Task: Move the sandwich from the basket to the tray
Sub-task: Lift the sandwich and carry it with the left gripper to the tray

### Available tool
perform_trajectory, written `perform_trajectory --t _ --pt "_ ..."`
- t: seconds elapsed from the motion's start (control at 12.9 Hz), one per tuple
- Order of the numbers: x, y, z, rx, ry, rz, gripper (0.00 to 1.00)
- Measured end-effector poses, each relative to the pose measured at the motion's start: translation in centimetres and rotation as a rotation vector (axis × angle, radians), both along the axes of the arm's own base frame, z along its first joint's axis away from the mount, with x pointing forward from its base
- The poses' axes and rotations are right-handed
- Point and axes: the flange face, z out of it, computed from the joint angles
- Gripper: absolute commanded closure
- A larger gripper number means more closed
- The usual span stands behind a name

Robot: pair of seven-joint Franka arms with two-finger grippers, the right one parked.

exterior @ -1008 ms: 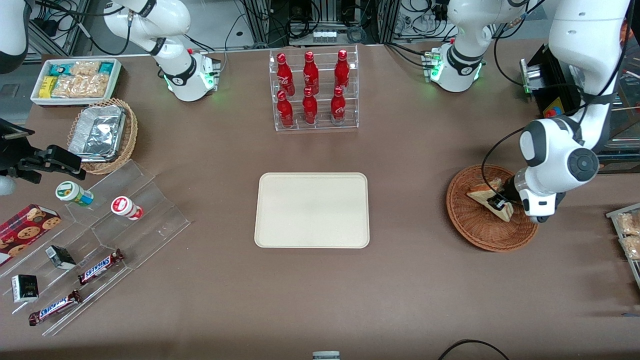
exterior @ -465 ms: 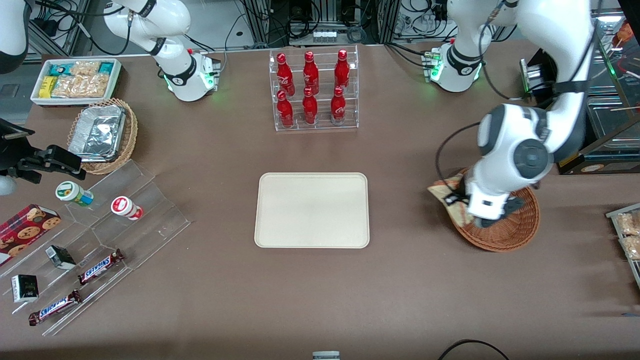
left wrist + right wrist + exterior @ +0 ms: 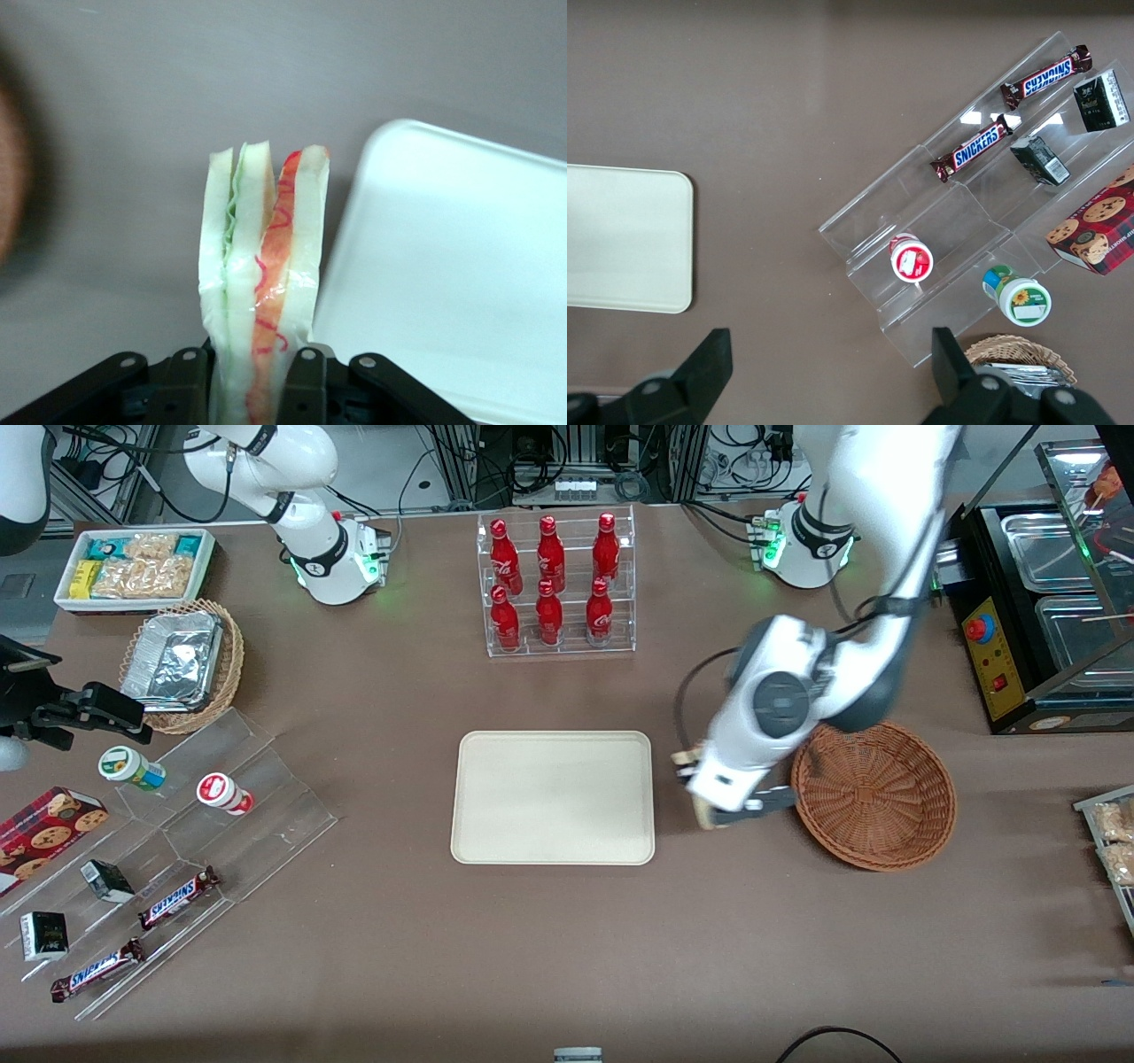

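We see the gripper (image 3: 252, 382) clamped on the sandwich (image 3: 261, 292), held upright above the table between the basket (image 3: 874, 794) and the tray (image 3: 553, 797). The sandwich sits just beside the tray's edge.

A brown table (image 3: 372, 957) carries a cream tray (image 3: 553, 797) at its centre. Beside the tray, toward the working arm's end, the gripper (image 3: 709, 802) hovers near a wicker basket (image 3: 874, 794). A rack of red bottles (image 3: 555, 584) stands farther from the front camera than the tray.

Pale sandwich (image 3: 261, 292) with red and green layers, cream tray (image 3: 553, 797), reddish-brown wicker basket (image 3: 874, 794).
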Motion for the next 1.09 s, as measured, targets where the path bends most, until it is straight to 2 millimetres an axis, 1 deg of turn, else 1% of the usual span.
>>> perform_trajectory --t 0.08,0.16,0.23,0.39,0.54,0.7,0.78,0.93,1.09 --pt "0.0 -2.0 -1.0 -0.005 -0.004 -0.024 0.76" --pt "0.2 -3.3 -2.0 -0.014 -0.016 -0.039 0.75" --pt "0.4 -4.1 -2.9 -0.025 -0.031 -0.058 0.75" --pt "0.1 -5.2 -4.6 -0.035 -0.035 -0.142 0.75" --pt "-0.9 -6.7 -5.9 -0.04 -0.031 -0.23 0.73" --pt "-2.5 -8.9 -7.6 -0.042 -0.028 -0.281 0.71" --pt "-3.0 -9.5 -8.7 -0.039 -0.022 -0.292 0.71" --pt "-3.3 -9.8 -10.5 -0.036 -0.014 -0.297 0.71" --pt "-3.2 -9.9 -11.0 -0.035 -0.012 -0.296 0.69"
